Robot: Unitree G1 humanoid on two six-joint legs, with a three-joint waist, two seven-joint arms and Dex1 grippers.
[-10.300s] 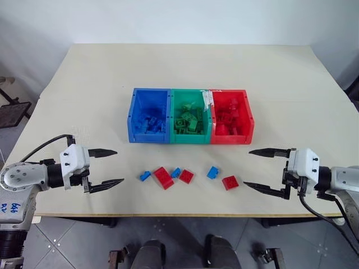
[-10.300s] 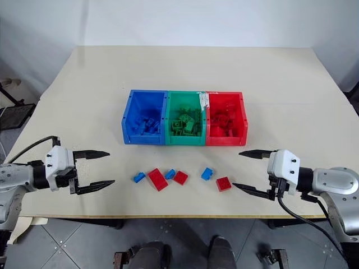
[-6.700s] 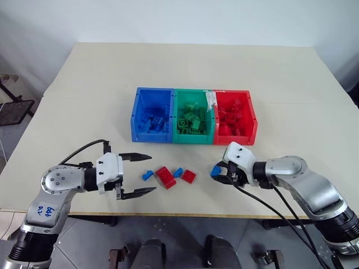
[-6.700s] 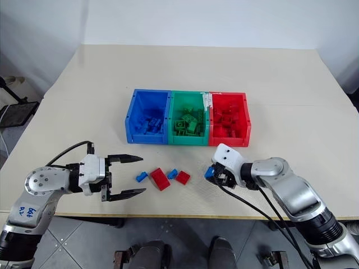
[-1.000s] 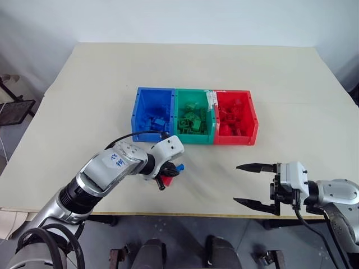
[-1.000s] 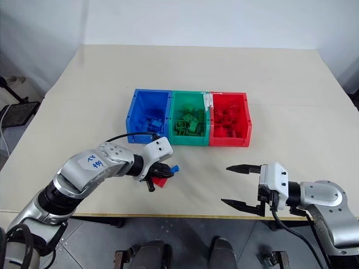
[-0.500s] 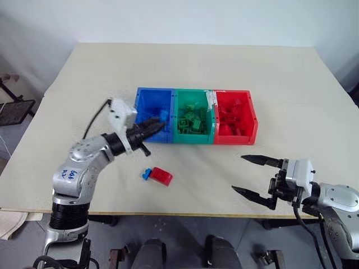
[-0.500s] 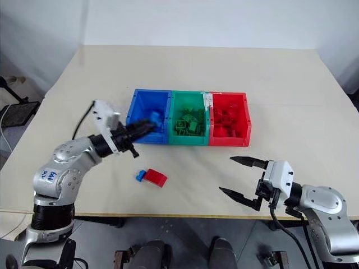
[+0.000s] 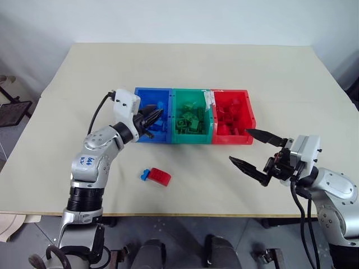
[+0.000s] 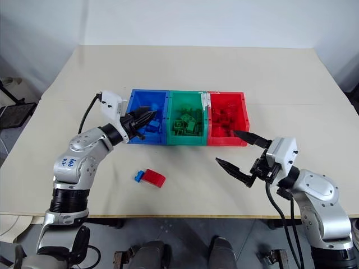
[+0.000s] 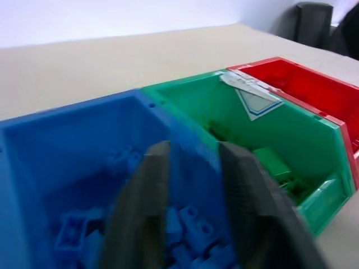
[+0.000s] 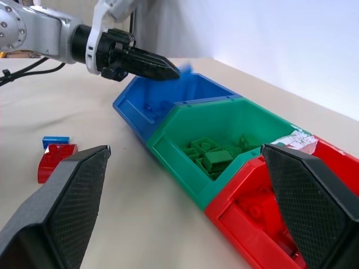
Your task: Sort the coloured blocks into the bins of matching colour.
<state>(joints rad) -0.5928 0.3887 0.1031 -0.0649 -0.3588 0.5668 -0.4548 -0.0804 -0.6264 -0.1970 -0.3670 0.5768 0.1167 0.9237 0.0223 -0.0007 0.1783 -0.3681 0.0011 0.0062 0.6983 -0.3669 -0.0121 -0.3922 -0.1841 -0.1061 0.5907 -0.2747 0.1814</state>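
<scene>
Three joined bins stand mid-table: blue (image 9: 148,138), green (image 9: 192,139) and red (image 9: 231,140), each holding blocks of its own colour. My left gripper (image 9: 155,115) hovers level over the blue bin, fingers (image 11: 143,190) slightly apart with the bin's inside showing between them. A small blue piece (image 12: 185,68) sits right at its tips; I cannot tell whether it is held. A red block (image 9: 161,176) and a smaller blue block (image 9: 145,174) lie touching on the table nearer me. My right gripper (image 9: 238,145) stands open and empty just in front of the red bin.
The beige table (image 9: 185,61) stretches wide behind and beside the bins. A cable (image 9: 98,115) loops off my left wrist. The table's front edge (image 9: 185,213) runs close below the two loose blocks.
My left gripper carried a blue block up from the loose blocks to the blue bin, and its fingers have just parted. My right gripper rose and moved closer to the red bin.
</scene>
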